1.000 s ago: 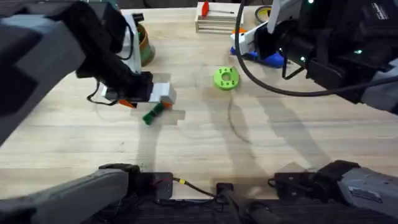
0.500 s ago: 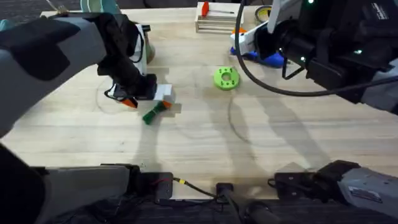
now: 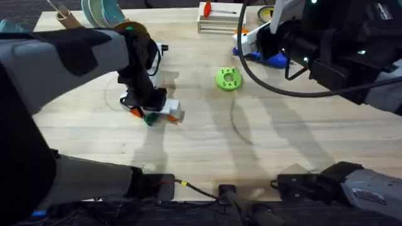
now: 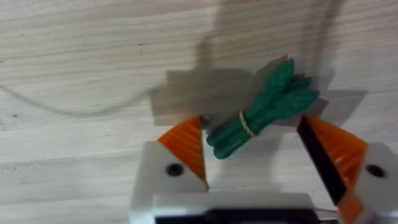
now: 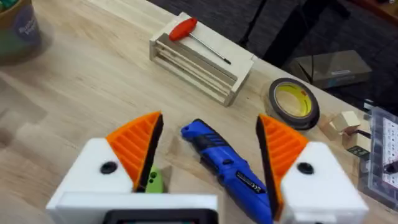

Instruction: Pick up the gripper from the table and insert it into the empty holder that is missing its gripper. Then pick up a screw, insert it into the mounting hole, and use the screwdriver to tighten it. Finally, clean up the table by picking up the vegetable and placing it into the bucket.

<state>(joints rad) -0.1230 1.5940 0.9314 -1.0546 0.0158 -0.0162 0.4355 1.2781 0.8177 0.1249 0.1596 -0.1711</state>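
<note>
A: Where is the vegetable [image 4: 264, 109] seen?

B: It is seen lying flat on the worktop [image 3: 264, 144], left of the middle and well short of the far edge. In the left wrist view it is shown as a dark green bundle bound by a thin pale band, placed between the two orange pads of the left gripper [image 4: 267, 152].

A: How are that gripper's fingers held?

B: They are held apart, one on each side of the vegetable, and no pad can be seen pressed against it. From overhead, the left gripper [image 3: 154, 112] is found low over the wood, with the green end showing just under it.

A: And the right gripper [image 5: 208, 155]?

B: Its fingers are also spread wide, with nothing clamped. The screwdriver [image 5: 229, 167] is seen between them, lying on the wood near the far right part of the worktop. From overhead, the blue body [image 3: 267, 59] is partly covered by the right arm.

A: Where is the bucket [image 3: 133, 29] found?

B: It is found near the far left corner, behind the left arm, with only its orange-brown rim showing. In the right wrist view its purple-labelled side [image 5: 17, 28] is visible.

A: What else is placed on the worktop?

B: A lime green ring disc [image 3: 228, 78] is seen near the middle, toward the far edge. A wooden rack [image 5: 202, 59] with a red-handled tool [image 5: 198, 37] on it is set at the far edge, and a roll of tape [image 5: 293, 102] lies beside it.
</note>
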